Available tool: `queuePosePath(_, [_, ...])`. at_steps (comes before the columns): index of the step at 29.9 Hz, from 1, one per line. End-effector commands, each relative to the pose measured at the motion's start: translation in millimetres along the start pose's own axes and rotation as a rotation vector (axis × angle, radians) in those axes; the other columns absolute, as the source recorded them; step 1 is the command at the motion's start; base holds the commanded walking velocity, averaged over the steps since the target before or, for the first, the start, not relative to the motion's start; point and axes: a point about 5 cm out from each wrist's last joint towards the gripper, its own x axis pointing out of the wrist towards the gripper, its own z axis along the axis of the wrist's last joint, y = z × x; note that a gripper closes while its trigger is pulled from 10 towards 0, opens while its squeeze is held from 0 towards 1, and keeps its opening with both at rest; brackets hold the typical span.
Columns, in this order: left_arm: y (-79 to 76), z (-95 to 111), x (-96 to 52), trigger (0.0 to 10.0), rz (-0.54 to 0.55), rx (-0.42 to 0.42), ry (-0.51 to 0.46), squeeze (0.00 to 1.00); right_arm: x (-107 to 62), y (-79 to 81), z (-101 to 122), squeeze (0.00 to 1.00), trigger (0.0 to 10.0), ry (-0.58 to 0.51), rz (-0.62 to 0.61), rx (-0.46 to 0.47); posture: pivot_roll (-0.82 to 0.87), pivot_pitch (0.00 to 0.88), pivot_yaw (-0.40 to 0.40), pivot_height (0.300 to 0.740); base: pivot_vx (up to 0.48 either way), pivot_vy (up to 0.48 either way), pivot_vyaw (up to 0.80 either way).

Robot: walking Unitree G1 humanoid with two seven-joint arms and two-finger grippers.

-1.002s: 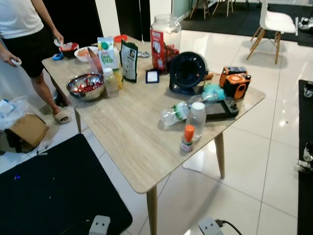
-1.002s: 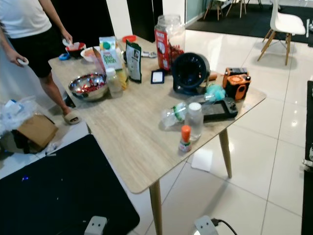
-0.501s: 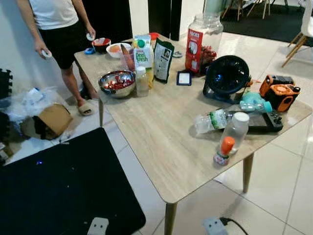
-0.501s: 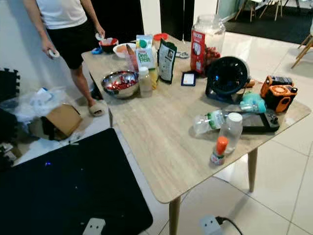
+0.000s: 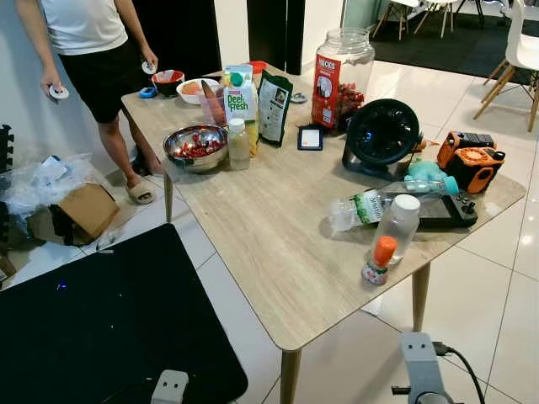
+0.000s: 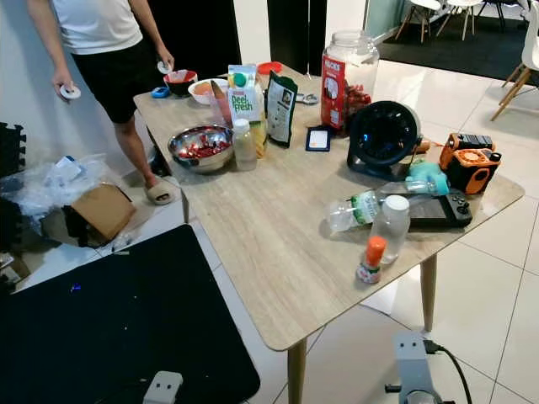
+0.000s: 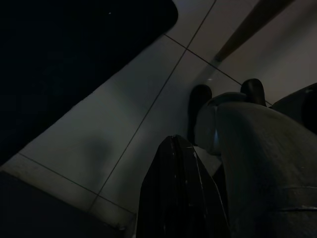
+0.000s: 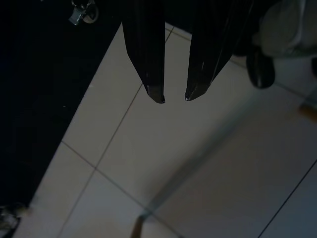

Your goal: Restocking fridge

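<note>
A wooden table (image 5: pixel 261 240) stands before me with food and drink on it. At its far left are a green juice carton (image 5: pixel 240 99), a small white-capped bottle (image 5: pixel 238 143), a steel bowl (image 5: pixel 195 146) of red pieces and a dark green pouch (image 5: pixel 274 108). Nearer the right edge a water bottle (image 5: pixel 366 207) lies on its side, beside an upright clear bottle (image 5: pixel 397 227) and a small orange-capped bottle (image 5: pixel 378 260). My right gripper (image 8: pixel 173 96) hangs open over the floor tiles, holding nothing. My left gripper (image 7: pixel 176 193) hangs low in the dark by my foot.
A person (image 5: pixel 88 50) stands at the table's far left corner. A large jar (image 5: pixel 340 67), a black fan (image 5: pixel 384 135), an orange device (image 5: pixel 469 160) and a game controller (image 5: pixel 450 210) crowd the right side. A black mat (image 5: pixel 93 328) covers the floor at left, near a cardboard box (image 5: pixel 80 210).
The camera has turned and shifted, so the table sits further to the right. My right arm has come up into view at the bottom right. The things on the table have not moved.
</note>
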Motion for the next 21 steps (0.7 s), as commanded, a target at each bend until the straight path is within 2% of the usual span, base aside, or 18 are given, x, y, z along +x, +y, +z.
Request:
queuePosePath(1, [1.0, -4.9, -0.9, 10.0, 0.003, 0.012, 0.021, 0.0, 1.6, -4.4, 9.1, 0.0, 10.0, -0.031, -0.023, 0.029, -0.06, 0.0, 0.048, 0.74, 0.0, 0.0, 0.0])
queuePosePath(5, [0.2, -4.7, -0.8, 10.0, -0.011, 0.042, 0.029, 0.0, 1.8, -4.9, 10.2, 0.0, 10.0, -0.036, -0.021, 0.02, -0.07, 0.0, 0.05, 0.74, 0.0, -0.36, 0.0])
queuePosePath(10, [1.9, -3.4, -0.8, 10.0, 0.008, 0.029, 0.019, 0.0, 0.6, 0.1, 6.4, 0.0, 10.0, -0.03, -0.008, 0.023, -0.06, 0.0, 0.052, 0.74, 0.0, -0.473, 0.0])
queuePosePath(21, [4.5, -5.0, -1.8, 10.0, 0.017, 0.02, 0.022, 0.0, -0.5, 4.6, 4.3, 0.0, 10.0, -0.029, 0.001, 0.027, -0.06, 0.0, 0.06, 0.74, 0.0, 0.0, 0.0])
